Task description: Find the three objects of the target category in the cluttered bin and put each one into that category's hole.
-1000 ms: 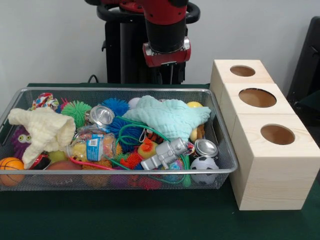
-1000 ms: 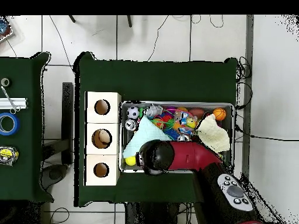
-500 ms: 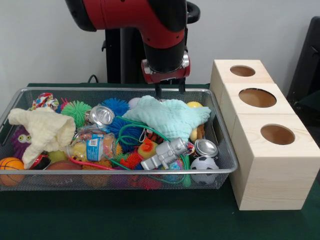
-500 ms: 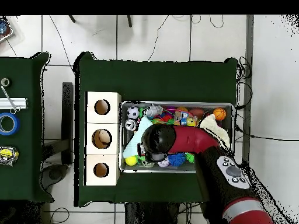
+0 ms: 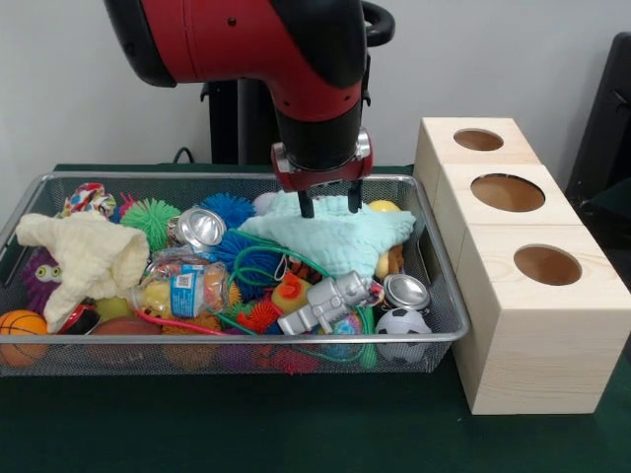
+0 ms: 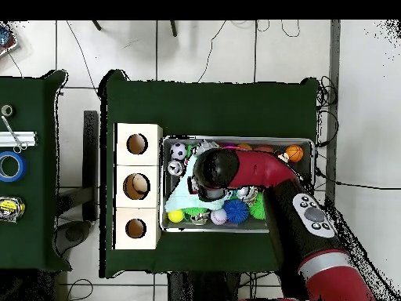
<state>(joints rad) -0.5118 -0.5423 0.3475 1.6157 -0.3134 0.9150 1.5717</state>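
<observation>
The bin is a silver wire-mesh basket full of toys; it also shows in the overhead view. On top lie a mint green cloth, a cream cloth, two cans, a silver figure, a soccer ball, a basketball and spiky balls. My gripper is open, its fingertips at the far upper edge of the mint cloth, holding nothing. Overhead, the wrist hides the gripper. Three pale wooden boxes with round holes stand beside the bin.
The red arm stretches across the bin in the overhead view and hides its middle. The robot's black pedestal stands behind the bin. A side table holds a blue tape roll and small tools.
The arm has come forward and down from behind the bin's far rim. The open gripper now sits over the mint cloth inside the bin. The bin's contents have not moved.
</observation>
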